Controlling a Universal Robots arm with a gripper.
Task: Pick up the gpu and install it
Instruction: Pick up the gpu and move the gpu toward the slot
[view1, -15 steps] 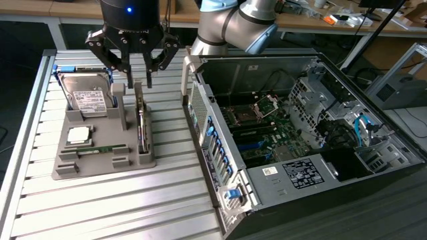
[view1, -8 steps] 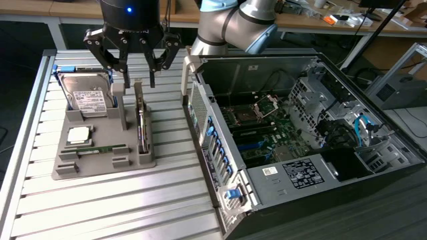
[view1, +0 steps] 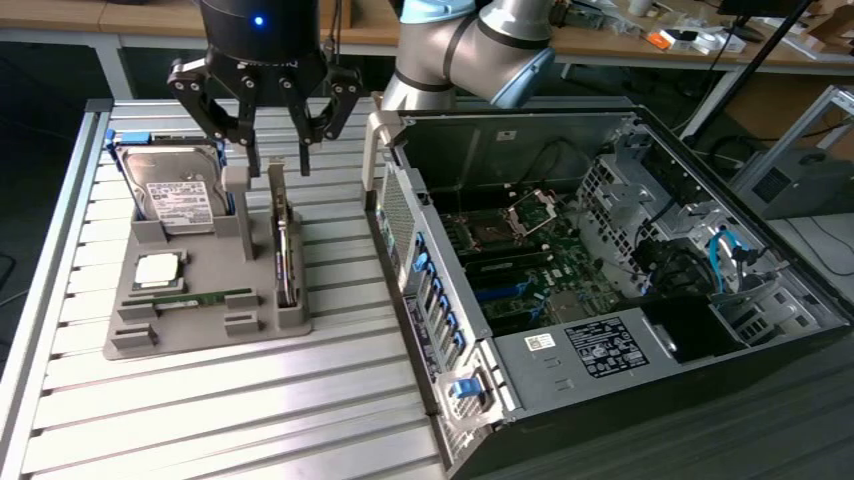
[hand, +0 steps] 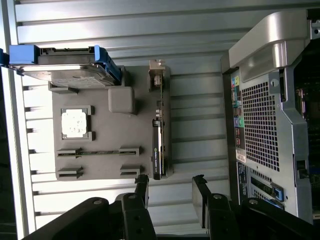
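The gpu (view1: 282, 240) is a thin dark card with a silvery end bracket. It stands on edge in a slot of the grey holder tray (view1: 200, 325), on the side nearest the computer case. My gripper (view1: 278, 165) hangs above the card's far end, apart from it, open and with nothing between its fingers. In the wrist view the gpu (hand: 157, 130) lies ahead of the two black fingertips (hand: 142, 182), roughly in line with the gap of the gripper (hand: 171, 184).
The tray (hand: 107, 135) also holds a silver hard drive (view1: 174, 190) in blue rails, a square processor (view1: 158, 268) and a green memory stick (view1: 200, 297). The open computer case (view1: 601, 260) lies at the exterior view's right, motherboard exposed. Everything rests on a ribbed metal table (view1: 227, 400).
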